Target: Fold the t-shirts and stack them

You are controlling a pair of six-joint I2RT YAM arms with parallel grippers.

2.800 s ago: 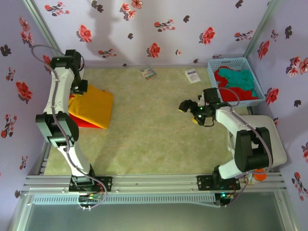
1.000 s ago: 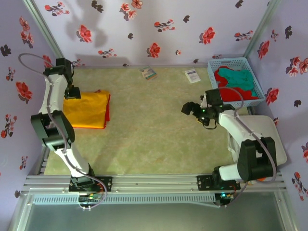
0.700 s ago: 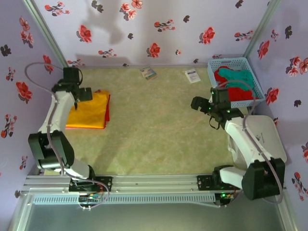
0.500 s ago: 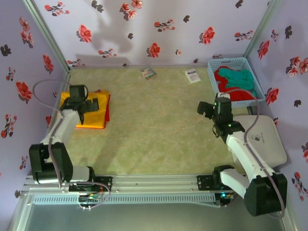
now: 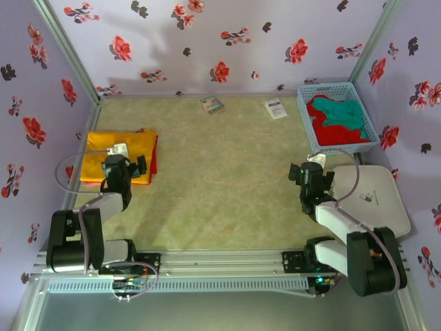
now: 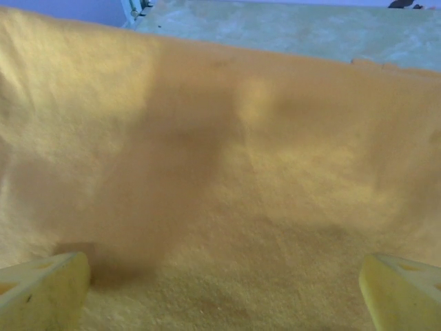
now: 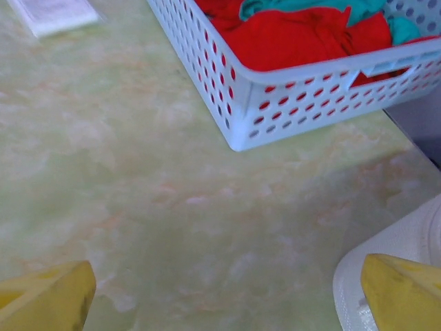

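Note:
A mustard-yellow t-shirt (image 5: 114,153) lies folded at the table's left, on top of a red t-shirt whose edge (image 5: 154,158) peeks out on the right. My left gripper (image 5: 127,167) hovers low over the stack's near edge, open and holding nothing. In the left wrist view the yellow cloth (image 6: 220,158) spreads under the open left gripper (image 6: 220,296). More t-shirts, red (image 5: 336,132) and teal (image 5: 344,114), lie crumpled in the blue basket (image 5: 305,117). My right gripper (image 5: 311,172) is open and empty over bare table in front of the basket. The right wrist view shows it (image 7: 224,296) short of the basket (image 7: 275,96).
Two small paper cards (image 5: 213,104) (image 5: 275,109) lie near the back wall. A white pad (image 5: 375,200) sits at the right beside the right arm. Flowered walls close in the table on three sides. Bare table stretches between the stack and the basket.
Both arms have pulled back toward their bases. The left gripper moved from the stack's far side to its near edge. The right gripper moved nearer and right.

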